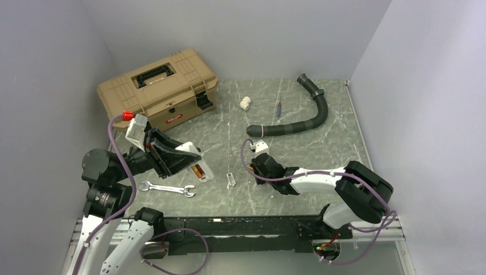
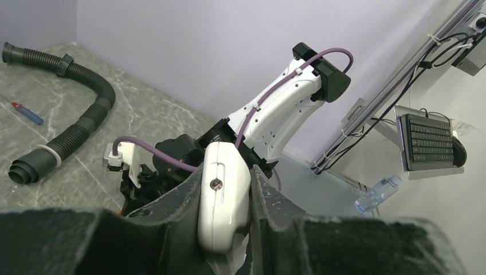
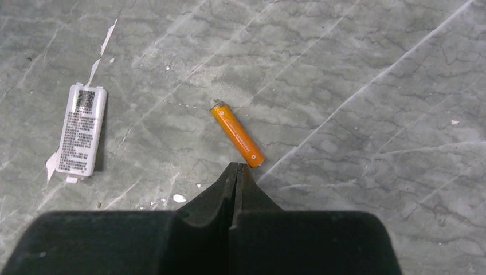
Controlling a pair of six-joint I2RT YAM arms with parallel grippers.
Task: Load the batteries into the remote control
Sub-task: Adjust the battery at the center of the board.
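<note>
our left hand (image 2: pixel 227 179) pinches the remote control (image 2: pixel 220 215); our right hand (image 3: pixel 235 168), pressed together, is just beside a battery (image 3: pixel 236 133).

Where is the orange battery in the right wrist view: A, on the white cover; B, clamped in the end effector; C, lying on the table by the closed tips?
C: the battery lies on the table beside the shut right end effector, apart from the cover.

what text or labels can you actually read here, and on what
No text here is legible.
tan toolbox: red label on its front, too small to read.
white battery cover: lines of print and a dark code square, blurred.
orange battery: faint marks, unreadable.
</note>
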